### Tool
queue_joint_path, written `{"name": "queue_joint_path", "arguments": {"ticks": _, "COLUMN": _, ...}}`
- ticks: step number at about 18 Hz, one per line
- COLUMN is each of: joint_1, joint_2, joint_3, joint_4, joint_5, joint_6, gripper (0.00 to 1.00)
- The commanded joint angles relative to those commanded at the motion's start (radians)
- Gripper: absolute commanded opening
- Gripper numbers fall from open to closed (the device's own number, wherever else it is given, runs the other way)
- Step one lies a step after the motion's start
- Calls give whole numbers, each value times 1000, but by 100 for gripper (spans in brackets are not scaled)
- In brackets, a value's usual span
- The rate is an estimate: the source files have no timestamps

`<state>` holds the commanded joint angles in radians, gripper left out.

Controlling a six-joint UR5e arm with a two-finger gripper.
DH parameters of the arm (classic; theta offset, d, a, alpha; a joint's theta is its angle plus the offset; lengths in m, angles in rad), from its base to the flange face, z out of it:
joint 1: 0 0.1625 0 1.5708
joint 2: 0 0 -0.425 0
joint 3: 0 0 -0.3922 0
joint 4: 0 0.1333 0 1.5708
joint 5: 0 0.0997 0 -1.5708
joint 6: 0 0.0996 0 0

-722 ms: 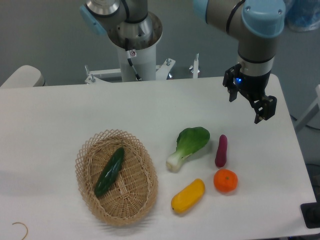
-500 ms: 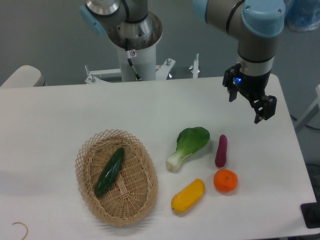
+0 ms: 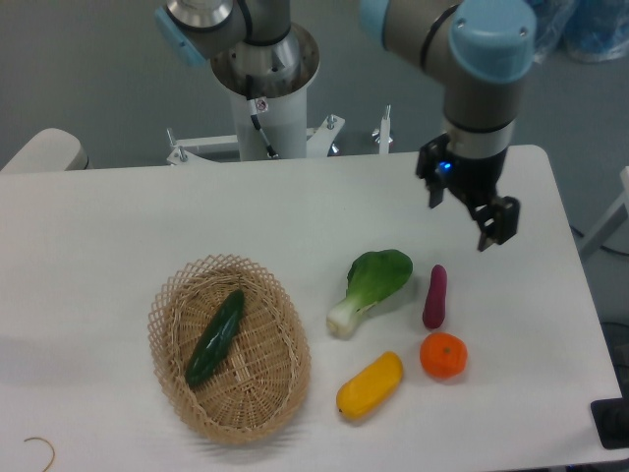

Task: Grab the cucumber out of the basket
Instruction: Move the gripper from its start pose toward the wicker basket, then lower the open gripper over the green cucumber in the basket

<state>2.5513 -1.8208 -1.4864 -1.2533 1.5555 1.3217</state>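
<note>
One gripper, black, two-fingered, hanging from the arm over the far right part of the table; its fingers stand spread apart with nothing between them, above the surface and well apart from the basket.

One basket, oval, light tan wicker with an open-weave rim, at the near left of centre on the table.

One cucumber, dark green and glossy, slightly curved, lying diagonally inside the basket on its woven floor, upper end pointing to the far right, lower end to the near left.

One bok choy, green leaves with a white stem, on the table right of the basket, stem end toward the near left.

One eggplant, small and purple, just right of the bok choy, lying near-to-far.

One orange, round, just nearer than the eggplant.

One yellow vegetable, elongated, on the near side, left of the orange and right of the basket.
</note>
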Motion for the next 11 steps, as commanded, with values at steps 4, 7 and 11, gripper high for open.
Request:
{"name": "queue_joint_path", "arguments": {"ticks": 4, "joint_1": -123, "joint_2": -9, "joint_3": -23, "joint_4": 14, "joint_5": -20, "joint_6": -318, "gripper": 100}}
{"name": "queue_joint_path", "arguments": {"ticks": 7, "joint_1": -195, "joint_2": -17, "joint_3": -64, "joint_4": 24, "joint_5": -38, "joint_6": -451, "gripper": 100}}
{"name": "queue_joint_path", "arguments": {"ticks": 11, "joint_1": -255, "joint_2": -20, "joint_3": -135, "joint_4": 95, "joint_5": -38, "joint_6": -626, "gripper": 100}}
